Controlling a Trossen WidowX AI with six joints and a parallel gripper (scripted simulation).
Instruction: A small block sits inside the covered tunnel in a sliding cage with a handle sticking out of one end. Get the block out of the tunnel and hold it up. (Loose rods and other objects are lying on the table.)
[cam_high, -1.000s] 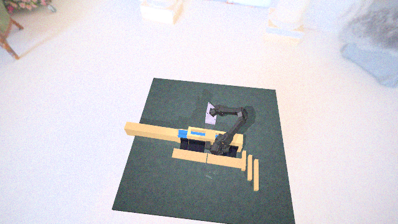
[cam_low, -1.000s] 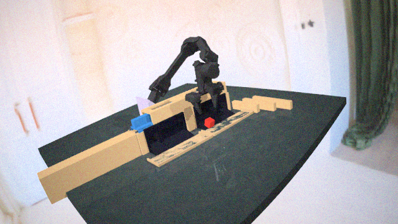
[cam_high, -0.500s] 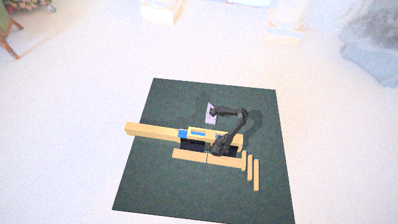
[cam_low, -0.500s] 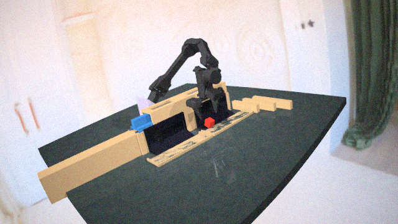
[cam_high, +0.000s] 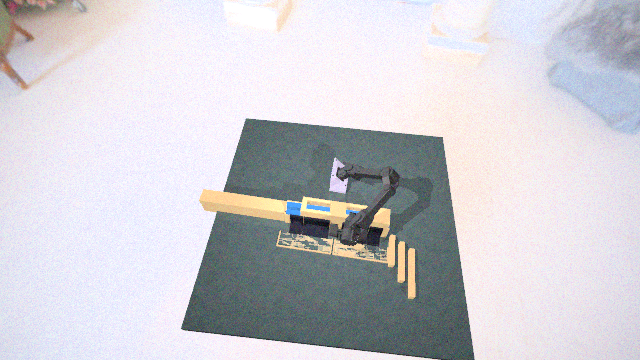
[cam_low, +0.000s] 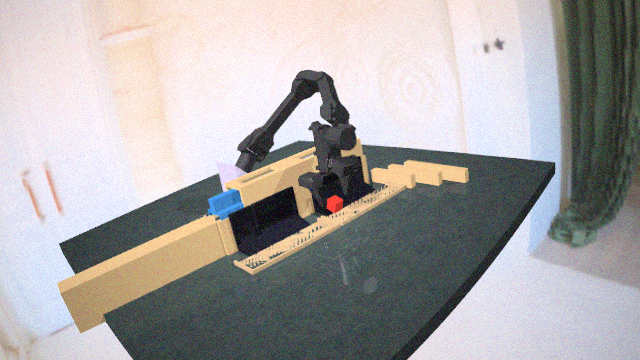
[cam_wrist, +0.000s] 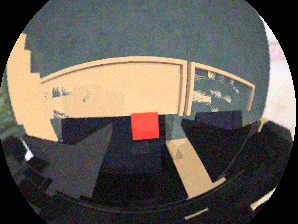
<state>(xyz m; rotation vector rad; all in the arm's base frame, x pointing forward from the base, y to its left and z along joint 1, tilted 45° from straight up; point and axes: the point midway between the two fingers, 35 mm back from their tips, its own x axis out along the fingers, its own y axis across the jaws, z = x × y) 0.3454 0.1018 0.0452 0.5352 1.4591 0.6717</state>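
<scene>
Red block (cam_low: 335, 203) (cam_wrist: 145, 126) shows outside the covered part of the tan cage (cam_high: 336, 210) (cam_low: 303, 200), towards the table's middle, beside the low front strip (cam_high: 305, 243) (cam_low: 295, 245) (cam_wrist: 125, 60). The gripper (cam_high: 349, 239) (cam_low: 332, 198) (cam_wrist: 148, 124) is spread around it, pinching nothing. A long tan beam (cam_high: 245, 205) (cam_low: 145, 265) overhangs the table's (cam_high: 320, 305) (cam_low: 400, 280) left edge. Beyond its inner end sits a blue piece (cam_high: 293, 208) (cam_low: 225, 203); three loose rods (cam_high: 401, 262) (cam_low: 430, 175) lie nearer the right edge. Farther back, towards the far edge, is a lilac plate (cam_high: 338, 182) (cam_low: 227, 175).

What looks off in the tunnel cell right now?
The long beam at the blue cage piece's end overhangs the table edge. Nothing looks spilled.
</scene>
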